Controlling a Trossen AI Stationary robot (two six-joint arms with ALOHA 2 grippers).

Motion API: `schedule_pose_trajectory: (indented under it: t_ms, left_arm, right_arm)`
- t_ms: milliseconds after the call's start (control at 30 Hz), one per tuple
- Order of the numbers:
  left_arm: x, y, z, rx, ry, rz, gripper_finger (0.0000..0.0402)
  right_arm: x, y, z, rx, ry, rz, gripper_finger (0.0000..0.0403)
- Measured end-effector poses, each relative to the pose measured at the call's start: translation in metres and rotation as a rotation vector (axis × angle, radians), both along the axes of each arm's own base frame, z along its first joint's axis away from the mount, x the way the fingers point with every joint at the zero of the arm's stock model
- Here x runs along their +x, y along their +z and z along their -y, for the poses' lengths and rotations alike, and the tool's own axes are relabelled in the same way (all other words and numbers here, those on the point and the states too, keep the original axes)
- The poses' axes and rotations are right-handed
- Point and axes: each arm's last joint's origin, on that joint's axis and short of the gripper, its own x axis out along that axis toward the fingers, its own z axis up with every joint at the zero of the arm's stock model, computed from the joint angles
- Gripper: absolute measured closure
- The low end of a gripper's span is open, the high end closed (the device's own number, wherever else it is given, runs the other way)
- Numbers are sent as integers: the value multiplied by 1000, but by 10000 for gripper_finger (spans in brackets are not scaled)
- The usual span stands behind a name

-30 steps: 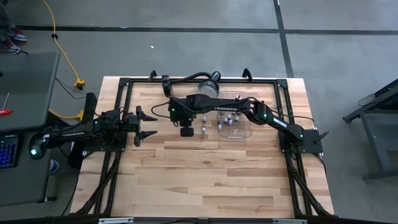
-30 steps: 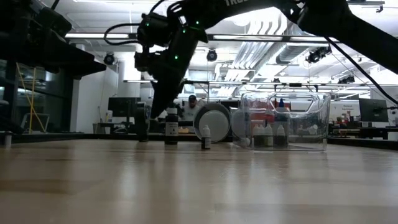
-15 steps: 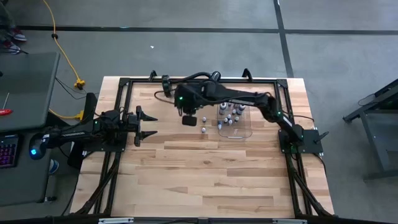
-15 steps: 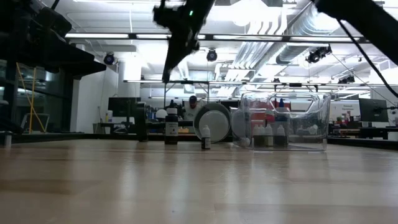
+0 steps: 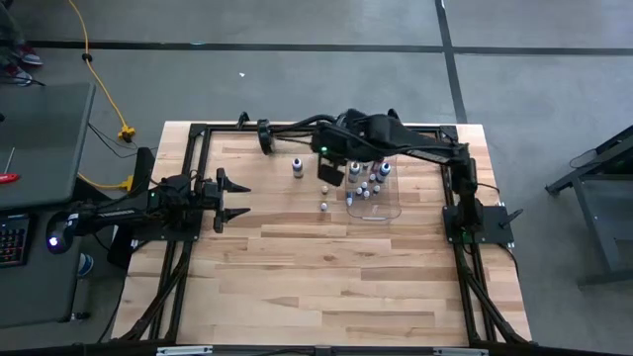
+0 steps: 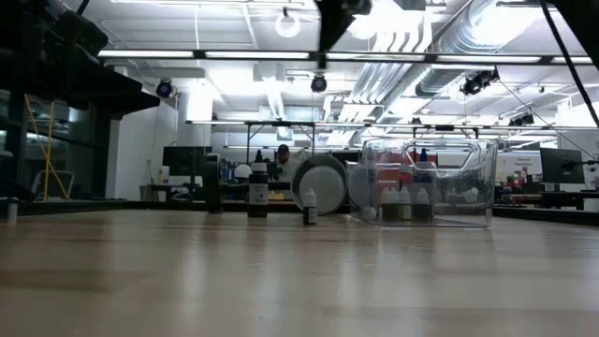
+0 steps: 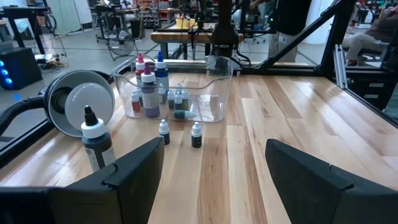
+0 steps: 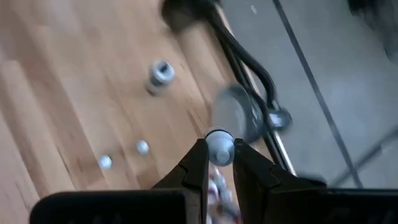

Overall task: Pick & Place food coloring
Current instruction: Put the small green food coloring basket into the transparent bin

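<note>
Carried bottle: the right jaws point(image 8: 219, 163) are closed narrow on a white-capped food coloring bottle point(image 8: 219, 147), pinched near its cap; the body end points out past the jaw tips, so its long axis runs along the jaws.
Right arm position: in the high view the right jaws point(image 5: 331, 174) hang raised over the far middle of the tabletop point(image 5: 326, 287), just left of the clear tray point(image 5: 393, 208).
Key relation: the tray lies to the right of the held bottle, close by; I judge the coming move to be a short travel rightward and a lowering through the tray's open top.
Tray contents: several small bottles point(image 5: 371, 184) already stand inside, clustered toward its far left part; the near right part looks freer.
Edges: the tray's left wall stands between the jaws and the interior, so the bottle must clear that rim before descending.
Loose bottles: three stand upright outside the tray — a larger dark bottle point(image 5: 298, 166) far left, a small one point(image 5: 324, 188) below the jaws, another point(image 5: 324, 206) nearer.
Lamp: the round lamp head point(image 7: 82, 100) sits at the far edge, behind the arm's path.
Left arm: the left jaws point(image 5: 229, 199) wait wide apart and empty at the left side, well away from the tray; the right arm is the nearer.
</note>
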Motion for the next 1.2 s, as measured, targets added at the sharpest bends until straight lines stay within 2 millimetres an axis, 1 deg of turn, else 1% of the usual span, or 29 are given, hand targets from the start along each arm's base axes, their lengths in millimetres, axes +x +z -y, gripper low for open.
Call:
schedule_pose_trajectory:
  t_ms: [133,267,400,467,600,767,867,933,1067,1200]
  left_arm:
    - [0,0,0,0,0,0,124]
    - [0,0,0,0,0,0,124]
    - [0,0,0,0,0,0,124]
    - [0,0,0,0,0,-1,124]
    - [0,0,0,0,0,0,124]
    - [0,0,0,0,0,0,124]
    - [0,0,0,0,0,0,124]
    - [0,0,0,0,0,0,124]
    - [0,0,0,0,0,0,124]
    - [0,0,0,0,0,0,124]
  right_arm:
    - [-22,10,-1,17,-152,7,360]
    - [-40,24,-4,32,-272,99,360]
    - [-61,23,-6,62,-380,138,360]
    - [-74,16,-8,82,-425,132,360]
    - [-96,-3,-10,173,-483,200,360]
    - [-116,-38,-15,333,-506,282,360]
    - [-122,-63,-17,422,-517,252,360]
    - [-122,-78,-18,471,-516,212,360]
    - [-119,-99,-19,510,-502,178,360]
    - [-121,-119,-20,510,-530,151,360]
